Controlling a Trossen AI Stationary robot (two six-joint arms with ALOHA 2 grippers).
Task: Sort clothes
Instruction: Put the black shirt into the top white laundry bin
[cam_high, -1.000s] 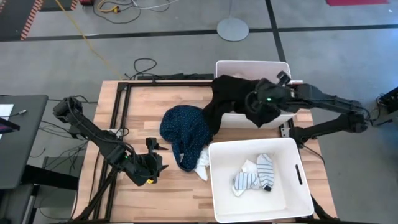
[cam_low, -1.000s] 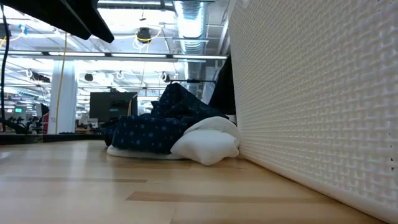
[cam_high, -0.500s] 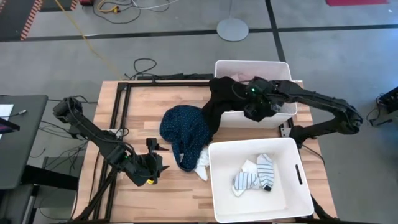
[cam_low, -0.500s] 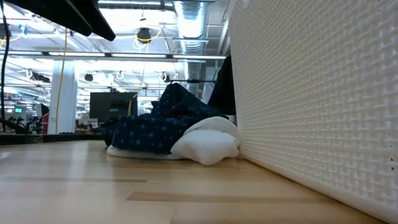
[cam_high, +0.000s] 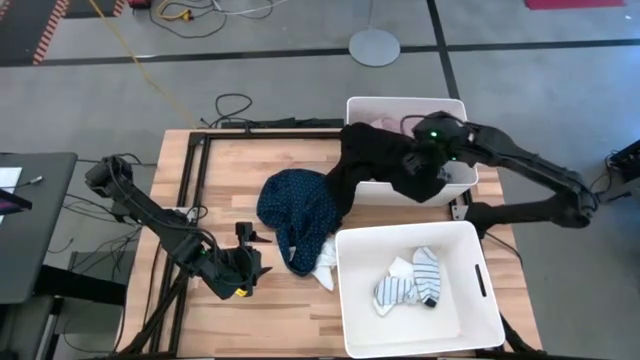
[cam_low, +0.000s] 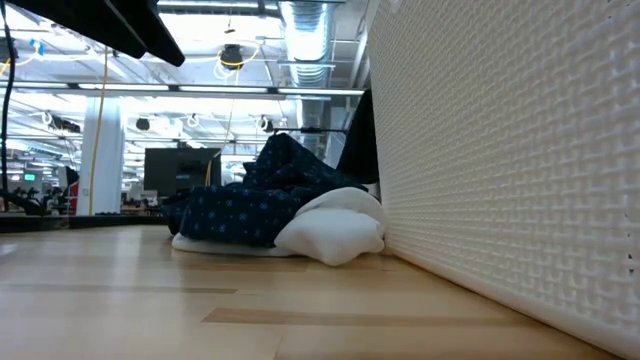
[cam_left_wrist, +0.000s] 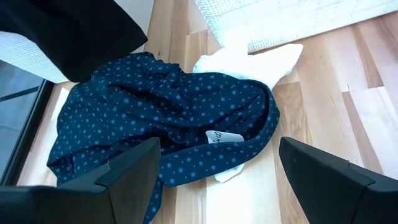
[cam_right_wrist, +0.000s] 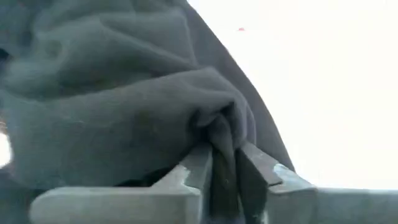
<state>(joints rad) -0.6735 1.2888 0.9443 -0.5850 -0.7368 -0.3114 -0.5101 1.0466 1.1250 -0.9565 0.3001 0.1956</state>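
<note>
The left gripper's (cam_high: 243, 262) fingers (cam_left_wrist: 134, 171) stand wide apart with nothing between them, well above the near-left part of the tabletop (cam_high: 230, 180), exactly where they were a second ago. Just ahead of those fingers lies the navy dotted garment (cam_left_wrist: 168, 118), bunched in a heap with a small white label showing on its fold, and a white piece of cloth (cam_left_wrist: 249, 62) pokes out from under its far side, touching the corner of the nearer white bin (cam_high: 350, 300). To the right of that heap, the large black garment (cam_high: 375, 165) hangs over the front wall of the farther white bin (cam_high: 405, 105), its tail trailing down onto the wood beside the navy one. The right gripper (cam_high: 428, 160) is over that bin; its fingers (cam_right_wrist: 199, 165) stand narrowly parted with a fold of the black fabric still pinched between them, and the arm has swung back right after reaching further left half a second ago, while the cloth now sags more over the bin's front edge. Something pink (cam_high: 385, 123) shows inside that bin behind the black cloth. In the nearer bin, well to the near side of the right fingers, lie a striped sock (cam_high: 427, 272) and white socks (cam_high: 395, 290).
</note>
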